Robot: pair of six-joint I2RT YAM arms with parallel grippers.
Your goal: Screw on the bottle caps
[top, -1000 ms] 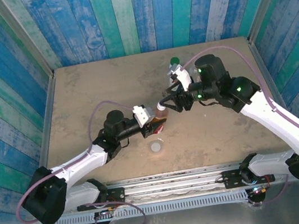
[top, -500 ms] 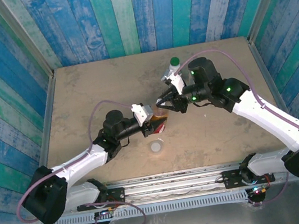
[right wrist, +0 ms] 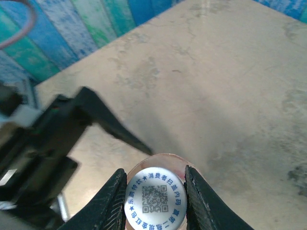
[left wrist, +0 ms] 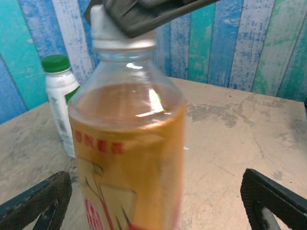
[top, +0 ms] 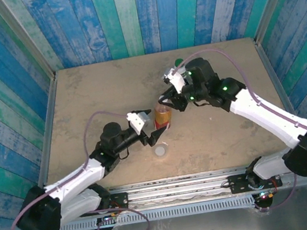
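The amber drink bottle (top: 163, 118) with a red label hangs in the air over mid-table, and its small white cap (right wrist: 155, 199) with a printed code sits on the neck. My right gripper (right wrist: 155, 191) is shut on that cap from above, one finger (right wrist: 112, 201) on each side. My left gripper (top: 150, 128) is open just left of the bottle; its fingers (left wrist: 43, 196) stand wide on either side of the bottle (left wrist: 129, 158) without touching it. A white bottle (left wrist: 60, 100) with its green cap (left wrist: 55, 62) on stands behind, beside the right arm. A pale grey cap (top: 160, 150) lies near the front.
Blue and green plank walls (top: 126, 14) close the table on three sides. The right arm (top: 258, 110) reaches in from the right, the left arm (top: 81, 173) from the lower left. Bare tabletop (top: 91, 90) lies at the far left.
The left gripper let go of the amber bottle, opened wide and drew back. The right gripper closed on the white cap and shifted left; the bottle now hangs from it.
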